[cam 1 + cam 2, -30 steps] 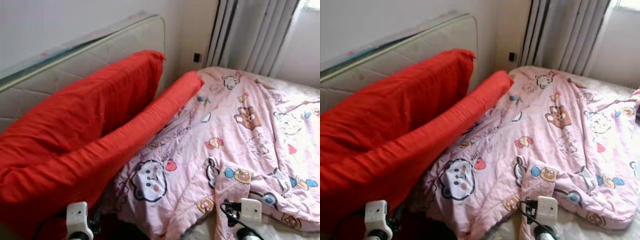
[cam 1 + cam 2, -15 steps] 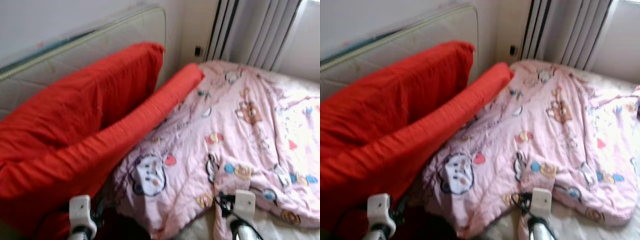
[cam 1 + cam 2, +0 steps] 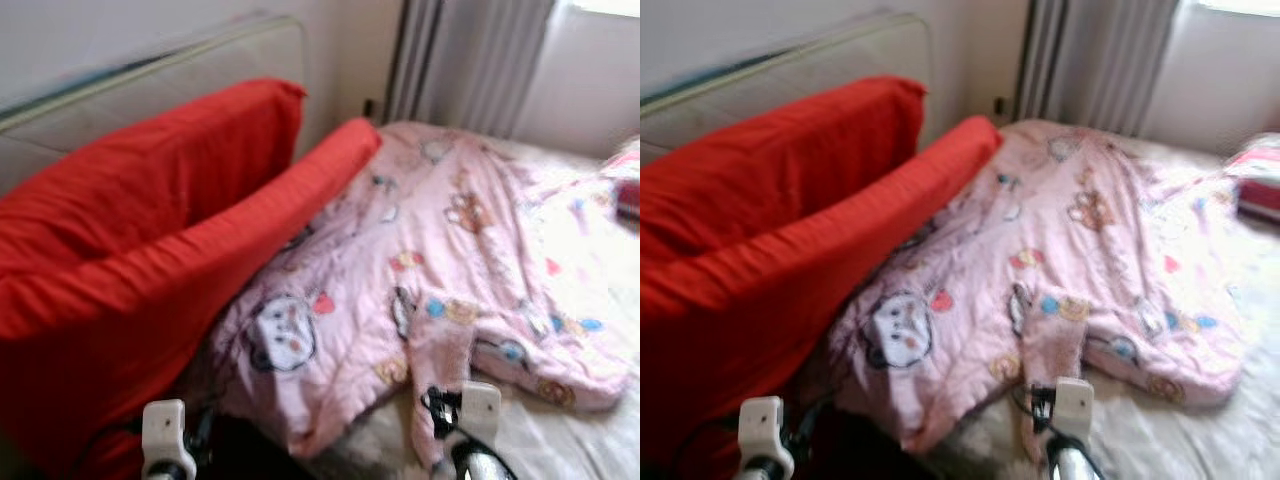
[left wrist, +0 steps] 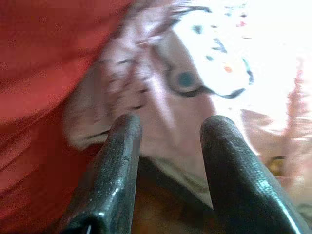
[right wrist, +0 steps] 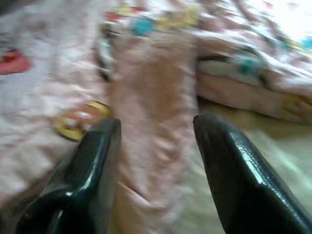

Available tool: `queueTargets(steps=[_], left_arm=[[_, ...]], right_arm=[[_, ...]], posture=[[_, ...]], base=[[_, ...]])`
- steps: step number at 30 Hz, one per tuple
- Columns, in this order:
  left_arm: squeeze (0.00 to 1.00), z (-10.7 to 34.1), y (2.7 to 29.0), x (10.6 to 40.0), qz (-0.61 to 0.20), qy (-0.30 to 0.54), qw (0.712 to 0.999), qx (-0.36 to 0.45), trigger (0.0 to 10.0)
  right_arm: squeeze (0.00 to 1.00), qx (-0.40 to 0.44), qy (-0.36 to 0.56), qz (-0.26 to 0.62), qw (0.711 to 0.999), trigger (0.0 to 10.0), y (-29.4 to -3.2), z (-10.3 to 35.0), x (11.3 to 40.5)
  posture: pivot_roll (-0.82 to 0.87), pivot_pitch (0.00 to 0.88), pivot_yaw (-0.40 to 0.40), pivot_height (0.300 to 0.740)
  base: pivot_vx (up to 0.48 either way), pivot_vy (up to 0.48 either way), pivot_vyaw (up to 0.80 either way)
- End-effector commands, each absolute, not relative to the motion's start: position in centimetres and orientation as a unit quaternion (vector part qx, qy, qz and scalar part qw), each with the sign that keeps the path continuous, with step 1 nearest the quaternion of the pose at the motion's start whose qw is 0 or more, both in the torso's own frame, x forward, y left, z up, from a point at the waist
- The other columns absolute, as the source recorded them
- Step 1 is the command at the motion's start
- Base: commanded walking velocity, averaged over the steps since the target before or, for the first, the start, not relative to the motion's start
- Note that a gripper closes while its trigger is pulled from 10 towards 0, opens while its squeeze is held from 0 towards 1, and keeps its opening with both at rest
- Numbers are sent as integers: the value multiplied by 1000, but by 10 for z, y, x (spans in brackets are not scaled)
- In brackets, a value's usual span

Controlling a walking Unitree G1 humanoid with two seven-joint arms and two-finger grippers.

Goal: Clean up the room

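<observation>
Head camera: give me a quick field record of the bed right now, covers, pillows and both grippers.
bed: pink cartoon-print quilt lies rumpled across the mattress
pillows: a striped one at the right edge; a big red folded cushion leans against the padded headboard, on the robot's left
left gripper: open, at the quilt's edge beside the red cushion
right gripper: open, over a fold of the quilt
background: grey curtain
image: blurred

left gripper [image 4: 168, 131] fingers parted, right gripper [image 5: 156, 131] likewise
</observation>
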State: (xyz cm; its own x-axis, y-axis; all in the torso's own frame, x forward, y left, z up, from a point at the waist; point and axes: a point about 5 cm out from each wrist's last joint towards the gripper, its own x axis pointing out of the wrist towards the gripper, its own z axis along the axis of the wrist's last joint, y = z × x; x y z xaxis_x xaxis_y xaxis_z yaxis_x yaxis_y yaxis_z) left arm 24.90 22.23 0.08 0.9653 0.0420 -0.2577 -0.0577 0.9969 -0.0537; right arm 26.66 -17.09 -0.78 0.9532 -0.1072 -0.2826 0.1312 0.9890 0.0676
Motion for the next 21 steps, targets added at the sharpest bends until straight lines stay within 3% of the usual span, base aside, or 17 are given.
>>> queueTargets(steps=[1,21], left_arm=[[0,1,221,249,21,132,991,-32,10000],[0,3,219,251,16,132,991,-32,10000]], right_arm=[[0,46,145,-64,986,10000,-172,-10,264],[0,47,165,-42,984,10000,-167,-13,266]], posture=[[18,149,-2,649],[23,169,-3,649]], base=[[0,0,0],[0,0,0]])
